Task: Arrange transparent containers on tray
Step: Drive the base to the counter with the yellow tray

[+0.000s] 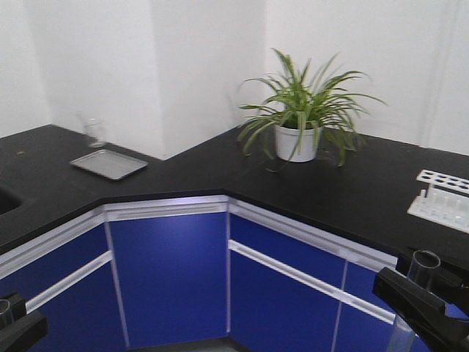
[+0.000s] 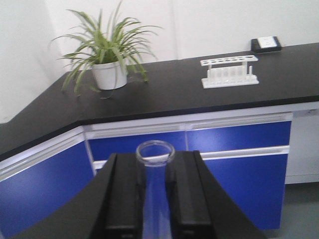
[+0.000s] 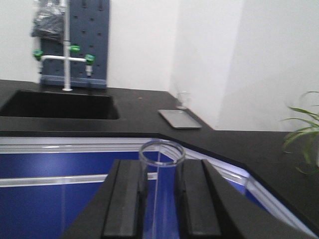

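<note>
**So: one glass tube in each gripper, both off the surface**

My left gripper (image 2: pixel 155 172) is closed on the left tube (image 2: pixel 155 199). The tube is pinched between the two black fingers (image 2: pixel 124 194), upright, with its round open rim standing above the fingertips. My right gripper (image 3: pixel 160 174) clamps the right tube (image 3: pixel 159 199) the same way, rim up. In the front view both grippers sit low, the left one (image 1: pixel 18 323) at the bottom left and the right one (image 1: pixel 418 293) at the bottom right. They are in front of the blue cabinet doors (image 1: pixel 168 264) and below the front edge of the black surface (image 1: pixel 220 176).

The tray (image 1: pixel 108 163) lies flat on the left stretch of the surface, near its back edge where the wall juts out. It is well apart from both tubes. A clear glass (image 1: pixel 94 132) stands just behind the tray, by the wall. A potted plant (image 1: pixel 300 117) stands at the back edge near the inner corner. A white rack (image 1: pixel 443 198) sits on the right stretch of the surface. A sink (image 3: pixel 60 104) is let into the surface at the far left end.
</note>
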Motion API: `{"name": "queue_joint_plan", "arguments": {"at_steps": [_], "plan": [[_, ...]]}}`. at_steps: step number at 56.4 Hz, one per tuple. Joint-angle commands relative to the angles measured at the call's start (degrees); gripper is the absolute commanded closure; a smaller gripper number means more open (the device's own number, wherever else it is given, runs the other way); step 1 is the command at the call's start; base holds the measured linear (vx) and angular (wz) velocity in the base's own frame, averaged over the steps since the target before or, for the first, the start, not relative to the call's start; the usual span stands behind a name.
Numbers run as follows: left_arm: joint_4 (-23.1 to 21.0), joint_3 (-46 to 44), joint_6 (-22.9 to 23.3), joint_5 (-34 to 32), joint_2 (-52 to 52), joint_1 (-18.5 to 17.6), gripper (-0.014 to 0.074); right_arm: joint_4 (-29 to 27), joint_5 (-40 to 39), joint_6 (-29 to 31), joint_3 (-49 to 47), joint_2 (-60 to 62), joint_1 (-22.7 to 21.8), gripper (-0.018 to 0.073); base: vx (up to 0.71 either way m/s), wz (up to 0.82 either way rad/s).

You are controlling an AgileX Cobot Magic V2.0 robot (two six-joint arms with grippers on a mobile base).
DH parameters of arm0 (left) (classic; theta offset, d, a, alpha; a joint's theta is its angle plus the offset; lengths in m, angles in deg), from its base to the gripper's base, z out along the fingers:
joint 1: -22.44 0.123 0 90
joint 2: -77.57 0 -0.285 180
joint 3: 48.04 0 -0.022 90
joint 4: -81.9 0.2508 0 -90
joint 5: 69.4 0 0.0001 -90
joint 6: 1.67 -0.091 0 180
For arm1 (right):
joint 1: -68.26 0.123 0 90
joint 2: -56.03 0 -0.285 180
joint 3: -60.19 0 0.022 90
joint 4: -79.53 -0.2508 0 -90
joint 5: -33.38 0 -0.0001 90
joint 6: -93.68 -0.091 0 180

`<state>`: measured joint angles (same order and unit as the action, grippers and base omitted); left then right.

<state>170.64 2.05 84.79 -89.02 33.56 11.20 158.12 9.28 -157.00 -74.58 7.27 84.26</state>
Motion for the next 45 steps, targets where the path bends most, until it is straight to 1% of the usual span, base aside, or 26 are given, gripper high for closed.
{"name": "queue_joint_plan", "arguments": {"at_steps": [1, 30, 45], "plan": [[-1.8, -1.6, 0.5, 0.4, 0.1, -0.2, 0.0597, -1.4, -0.7, 0.2, -1.7, 0.3, 0.0, 0.0572, -0.31, 0.43], [-1.8, -1.6, 0.5, 0.4, 0.1, -0.2, 0.0597, -1.4, -0.9, 0.2, -1.7, 0.5, 0.0, 0.0571, -0.28, 0.41], [-1.8, -1.6, 0.5, 0.4, 0.1, -0.2, 0.0597, -1.4, -0.9, 0.2, -1.7, 0.5, 0.0, 0.0571, -0.19, 0.56]]}}
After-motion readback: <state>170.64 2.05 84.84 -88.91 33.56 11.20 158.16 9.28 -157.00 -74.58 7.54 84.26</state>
